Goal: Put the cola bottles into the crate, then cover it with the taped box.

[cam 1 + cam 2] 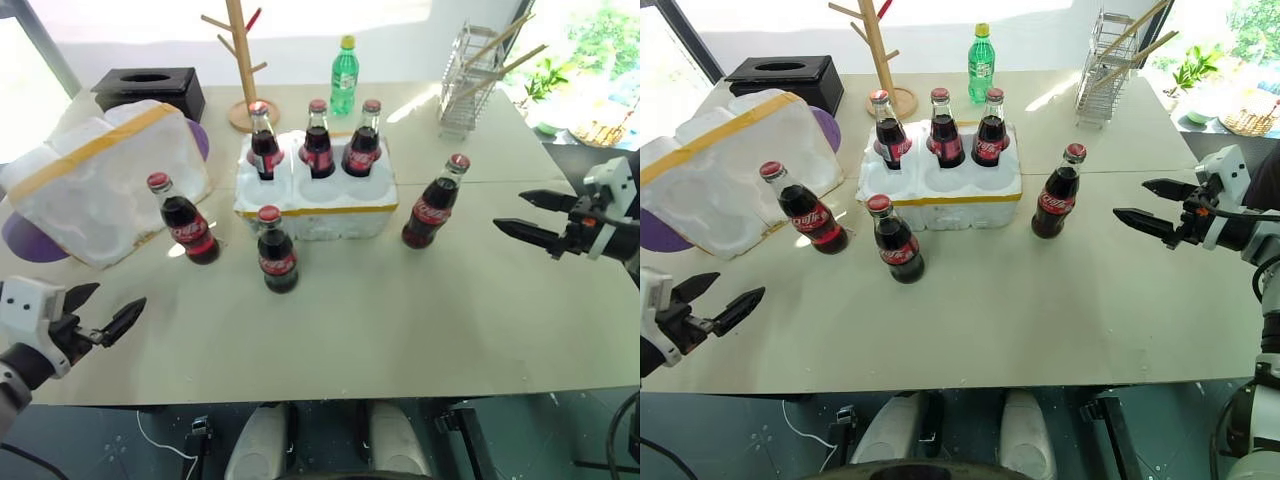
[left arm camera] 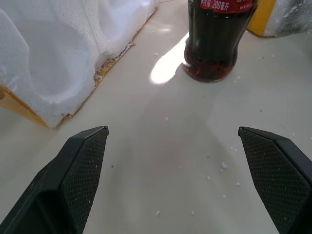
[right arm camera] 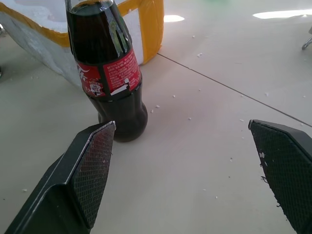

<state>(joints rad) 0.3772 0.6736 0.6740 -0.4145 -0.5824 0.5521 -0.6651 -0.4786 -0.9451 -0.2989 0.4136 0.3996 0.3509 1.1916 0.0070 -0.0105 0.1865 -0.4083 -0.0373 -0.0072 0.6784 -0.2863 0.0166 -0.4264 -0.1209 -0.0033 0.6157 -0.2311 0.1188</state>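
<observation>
1. Cola bottles: three stand in the back row of wells of the crate (image 1: pixel 318 205) — left one (image 1: pixel 264 141), middle one (image 1: pixel 318 139), right one (image 1: pixel 363 138). The front wells are empty.
2. Three more stand loose on the table (image 1: pixel 420 320): one (image 1: pixel 183 219) just beside the taped box (image 1: pixel 95 180), one (image 1: pixel 276 250) right in front of the crate, one (image 1: pixel 434 202) off the crate's right end.
3. Taped box lies tipped on its side to the left of the crate, hollow side facing out — not needed yet.
4. Left gripper (image 1: pixel 108 314) is spread wide, holding nothing, low over the table's near-left edge. Right gripper (image 1: pixel 535 216) is also spread wide and empty, pointing at the right-hand loose bottle.
5. Step in hand, as I judge it: right gripper takes that nearest bottle. In the right wrist view the bottle (image 3: pixel 109 73) sits close to one finger (image 3: pixel 95 170), not centred — shift sideways first so the body lies between both fingers.
6. Grip at the label band, keep it upright, lift clear of the crate rim, then lower straight into the front right well.
7. Risks: glass is slick and top-heavy; a nudge from one finger could topple it.
</observation>
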